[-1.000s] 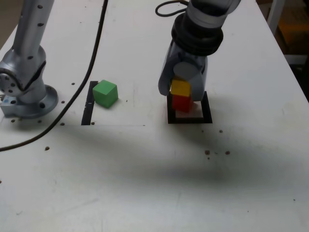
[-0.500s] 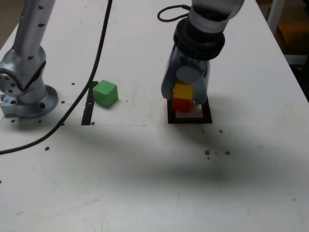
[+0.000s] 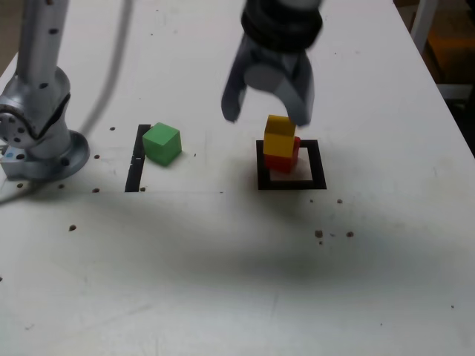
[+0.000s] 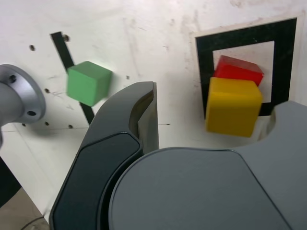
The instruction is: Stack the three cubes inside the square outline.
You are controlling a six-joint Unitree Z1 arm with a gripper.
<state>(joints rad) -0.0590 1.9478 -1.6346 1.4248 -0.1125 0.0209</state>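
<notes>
Two matte cubes, yellow [image 3: 279, 134] on red [image 3: 283, 158], stand stacked inside the thick black square outline [image 3: 291, 182] on our white desk, while our fingers [image 3: 268, 110] hang spread and empty above, the green cube [image 3: 162, 143] well off toward the exterior view's left.

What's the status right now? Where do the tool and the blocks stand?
Tool open, empty, above the stack. Yellow cube sits on red cube inside the square outline. Green cube apart, beside the black strip. Nothing between it and the stack.

Open table [image 3: 223, 282] around green cube [image 3: 162, 143]
</notes>
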